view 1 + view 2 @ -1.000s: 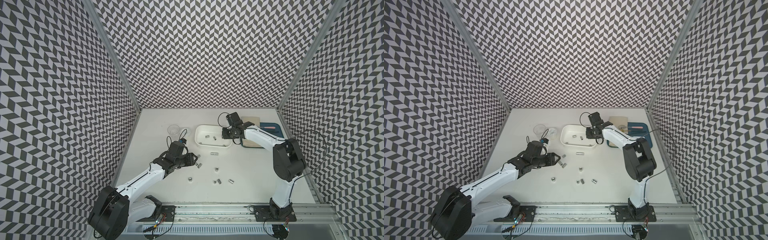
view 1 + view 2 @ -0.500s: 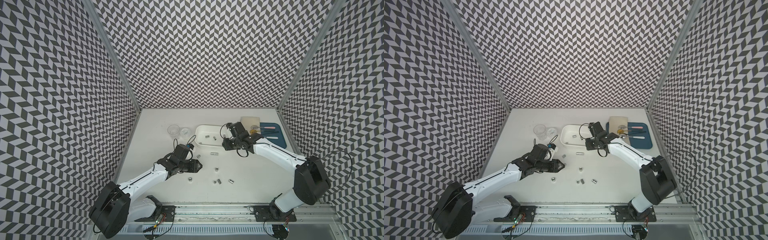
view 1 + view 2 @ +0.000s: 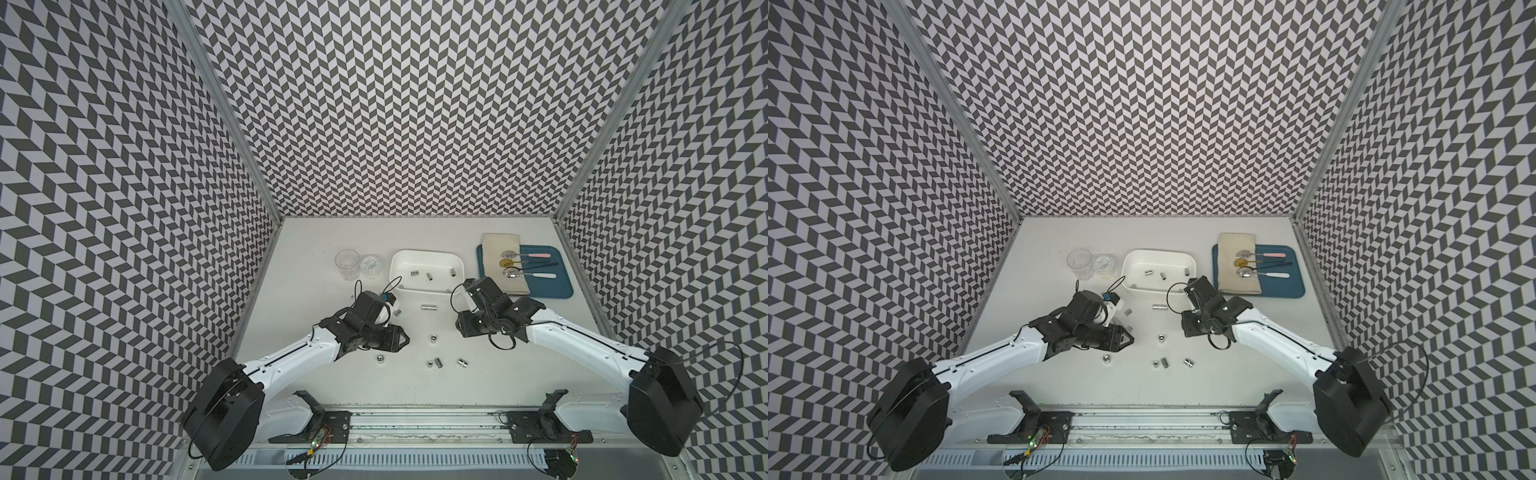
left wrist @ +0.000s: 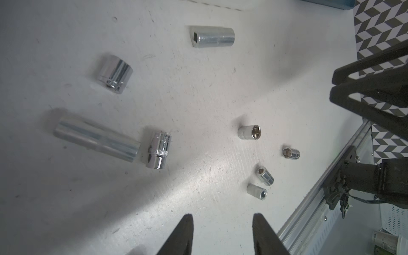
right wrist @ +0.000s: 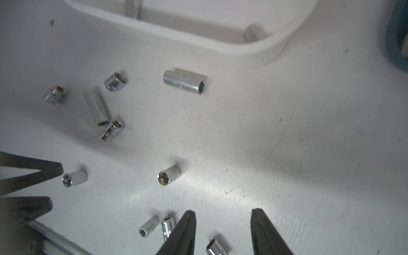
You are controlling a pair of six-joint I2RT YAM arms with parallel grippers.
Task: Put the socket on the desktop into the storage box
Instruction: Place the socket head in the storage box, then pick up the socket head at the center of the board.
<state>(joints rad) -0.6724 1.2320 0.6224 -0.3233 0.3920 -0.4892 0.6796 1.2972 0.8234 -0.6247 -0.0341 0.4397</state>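
The desktop (image 3: 415, 399) carries the white storage box (image 3: 426, 252) toward its back, and in front of the box the left gripper (image 4: 223, 218) and the right gripper (image 5: 223, 215) hang over the surface, each with its jaws spread and gripping nothing. Five sockets (image 3: 429, 276) lie inside the box, a longer socket (image 3: 429, 308) lies on the desktop just before its near rim, and several smaller sockets (image 3: 433, 338) are scattered between the two grippers

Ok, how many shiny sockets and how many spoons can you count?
Sockets: 15 (10 on the desktop, 5 in the storage box)
Spoons: 4
Total: 19
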